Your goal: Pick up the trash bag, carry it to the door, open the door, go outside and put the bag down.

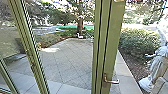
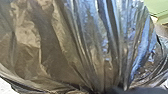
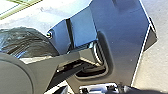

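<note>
Head view: a green door frame with a metal lever handle stands before a paved yard. Left wrist view: the dark trash bag lies close across the left gripper, its folds converging there; its grip I cannot tell. Right wrist view: the right gripper hangs over the robot's dark plate, jaw state unclear, the bag beside that plate.

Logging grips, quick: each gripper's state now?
Left gripper: open or closed can't be told; the trash bag bunches close to its camera, so probably held.
Right gripper: can't be told, nor whether it holds anything.
</note>
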Controlling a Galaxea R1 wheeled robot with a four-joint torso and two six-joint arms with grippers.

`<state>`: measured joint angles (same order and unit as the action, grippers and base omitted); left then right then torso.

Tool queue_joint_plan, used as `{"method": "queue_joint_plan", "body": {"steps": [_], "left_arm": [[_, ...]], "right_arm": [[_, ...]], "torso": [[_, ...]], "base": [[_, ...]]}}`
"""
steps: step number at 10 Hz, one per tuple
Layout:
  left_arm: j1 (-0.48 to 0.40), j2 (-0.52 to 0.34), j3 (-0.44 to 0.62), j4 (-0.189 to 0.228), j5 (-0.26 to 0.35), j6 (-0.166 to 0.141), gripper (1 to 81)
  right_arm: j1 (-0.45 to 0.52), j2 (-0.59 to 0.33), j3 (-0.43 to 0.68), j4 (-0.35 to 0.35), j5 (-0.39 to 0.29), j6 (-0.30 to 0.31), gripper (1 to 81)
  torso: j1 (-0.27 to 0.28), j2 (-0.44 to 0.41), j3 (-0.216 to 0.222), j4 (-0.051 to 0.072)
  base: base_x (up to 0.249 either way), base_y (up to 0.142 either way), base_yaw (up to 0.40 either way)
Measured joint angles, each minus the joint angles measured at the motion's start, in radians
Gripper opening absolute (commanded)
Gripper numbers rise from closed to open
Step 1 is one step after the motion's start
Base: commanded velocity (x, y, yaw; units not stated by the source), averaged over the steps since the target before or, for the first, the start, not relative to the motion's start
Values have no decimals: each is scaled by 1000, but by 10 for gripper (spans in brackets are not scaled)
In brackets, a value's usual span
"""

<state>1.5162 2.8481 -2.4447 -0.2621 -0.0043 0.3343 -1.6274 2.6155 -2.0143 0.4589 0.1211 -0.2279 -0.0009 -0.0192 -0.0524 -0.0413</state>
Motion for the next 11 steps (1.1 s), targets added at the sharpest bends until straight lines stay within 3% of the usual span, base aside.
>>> {"method": "queue_joint_plan", "body": {"steps": [3,7,11], "left_arm": [[-2,20,2,0,-4,-3,10],[-2,20,2,-8,-8,-3,10],[-2,20,2,-9,-8,-3,10]], "right_arm": [[-12,-119,217,-1,46,0,811],[-47,-367,480,-30,131,0,811],[-45,-552,695,-59,179,-5,811]], "torso": [[0,0,0,0],[0,0,0,0],[0,0,0,0]], "base": [[0,0,0],[0,0,0],[0,0,0]]}}
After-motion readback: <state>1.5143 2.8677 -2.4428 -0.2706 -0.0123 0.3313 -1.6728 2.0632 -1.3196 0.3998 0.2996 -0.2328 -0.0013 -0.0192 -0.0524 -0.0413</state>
